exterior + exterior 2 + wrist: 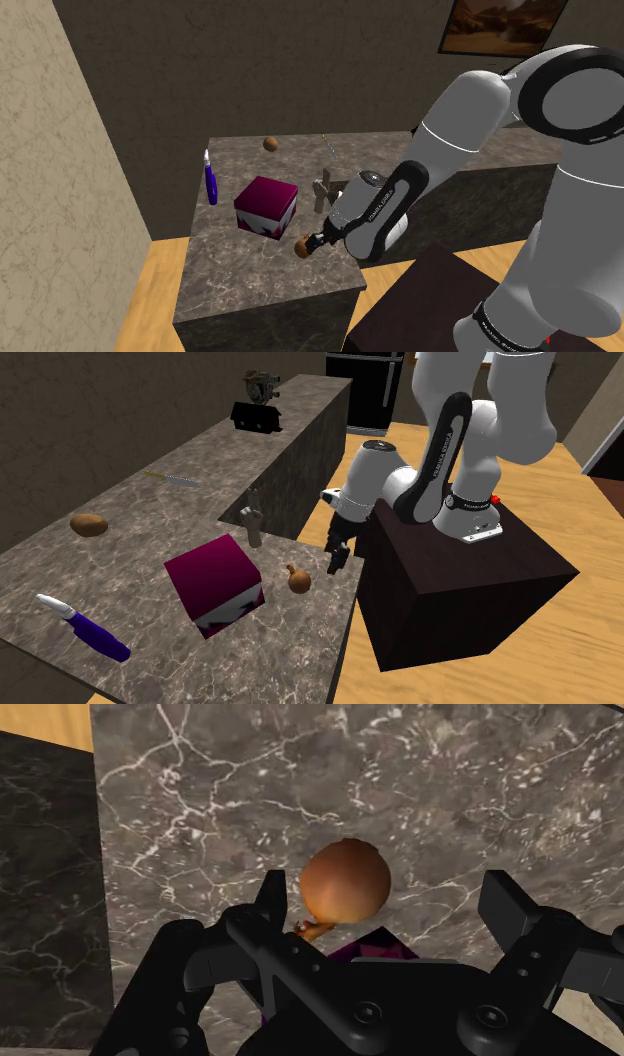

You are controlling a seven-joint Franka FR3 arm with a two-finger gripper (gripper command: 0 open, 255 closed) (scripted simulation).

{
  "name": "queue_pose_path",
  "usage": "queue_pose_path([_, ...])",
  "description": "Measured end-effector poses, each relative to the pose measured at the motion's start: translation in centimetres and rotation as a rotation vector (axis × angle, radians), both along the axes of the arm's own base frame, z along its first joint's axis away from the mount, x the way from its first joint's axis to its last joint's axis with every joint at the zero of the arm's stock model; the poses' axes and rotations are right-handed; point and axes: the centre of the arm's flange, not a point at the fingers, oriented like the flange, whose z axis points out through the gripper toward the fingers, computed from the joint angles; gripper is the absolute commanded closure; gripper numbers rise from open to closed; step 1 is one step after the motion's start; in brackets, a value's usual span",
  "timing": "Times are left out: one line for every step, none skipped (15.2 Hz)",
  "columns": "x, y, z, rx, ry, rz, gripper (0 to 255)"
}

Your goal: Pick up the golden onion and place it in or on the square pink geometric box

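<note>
Shoulder view, left to right. A blue-handled tool (pixel 210 181) with a white tip lies near the far left edge of a dark marble counter (pixel 230 290). Just beside it, toward the view's right, stands a magenta box (pixel 265 205) with white patches along its lower faces, its top closed and flat. Behind the box, near the wall, lies a small brown lump (pixel 270 144). A golden-brown onion (pixel 302 247) sits on the counter in front of the box and to its right, close to the counter's near right edge and apart from the box. A grey fixture (pixel 322 190) rises from the counter behind the onion. The black gripper (pixel 316 241) is at the onion's right side, still above its level, at the end of the white arm (pixel 470 120). The dark stand (pixel 420 310) occupies the lower right.

Wrist view. The fingers (pixel 268 904) stand apart. The onion shows between them, nearer one finger than the other, unclasped, resting on the marble.
</note>
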Motion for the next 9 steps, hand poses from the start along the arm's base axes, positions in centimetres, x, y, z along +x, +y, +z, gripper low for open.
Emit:
queue_pose_path([1.0,0.3,-1.3,0.001,-0.007,-0.001,0])
queue_pose_path([1.4,0.9,-2.5,0.001,-0.012,-0.003,0])
queue_pose_path([2.0,1.1,-3.4,0.002,-0.019,-0.004,0])
queue_pose_path([2.4,1.2,-4.5,0.003,-0.024,-0.004,0])
queue_pose_path([2.7,1.4,-5.2,0.003,-0.027,-0.005,0])
queue_pose_path([3.0,1.6,-5.9,0.003,-0.028,-0.005,0])
queue_pose_path([3.2,1.7,-6.4,0.003,-0.029,-0.006,0])
queue_pose_path([3.4,1.8,-6.9,0.003,-0.030,-0.006,0])
queue_pose_path([3.5,1.8,-7.4,0.003,-0.030,-0.006,0])
